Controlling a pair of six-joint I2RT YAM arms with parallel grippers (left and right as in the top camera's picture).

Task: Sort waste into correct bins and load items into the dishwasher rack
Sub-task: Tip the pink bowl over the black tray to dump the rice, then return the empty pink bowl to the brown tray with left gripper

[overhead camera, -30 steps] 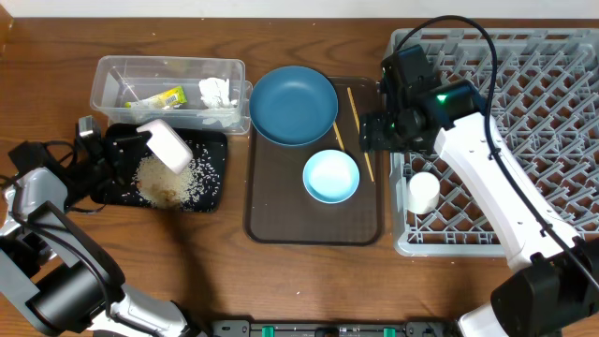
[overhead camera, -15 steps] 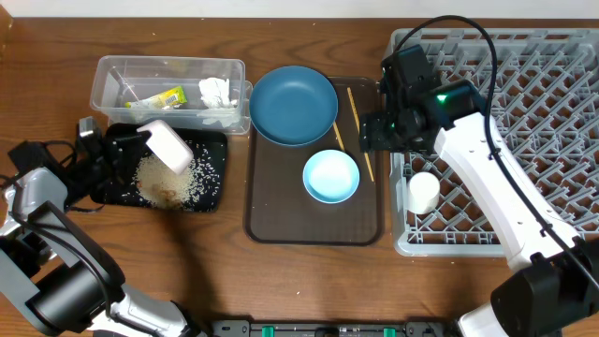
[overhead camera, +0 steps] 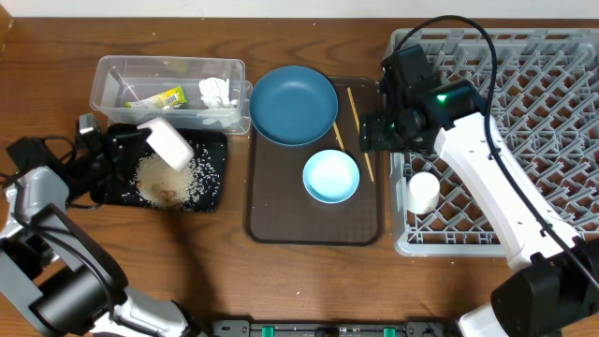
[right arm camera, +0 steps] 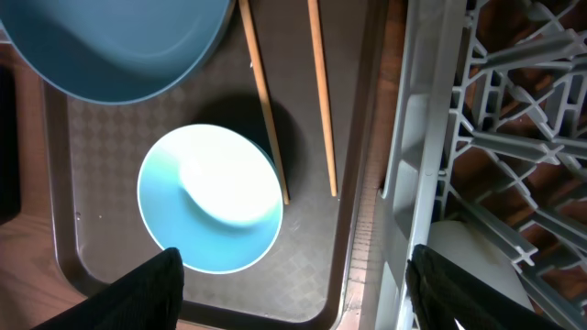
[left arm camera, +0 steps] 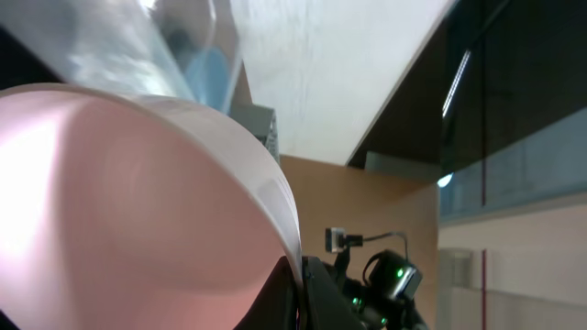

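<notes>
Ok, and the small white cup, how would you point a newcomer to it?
Start at the large grey dishwasher rack on the right side of the table. In its near-left corner, beside the brown serving tray, the small white cup sits among the pegs. It is the only dish in the rack, and smaller than the light blue bowl on the tray.

White arm links (overhead camera: 496,183) with black joints (overhead camera: 409,73), looping black cable (overhead camera: 460,17), green indicator light (overhead camera: 442,96), dark fingers (right arm camera: 151,293).
</notes>
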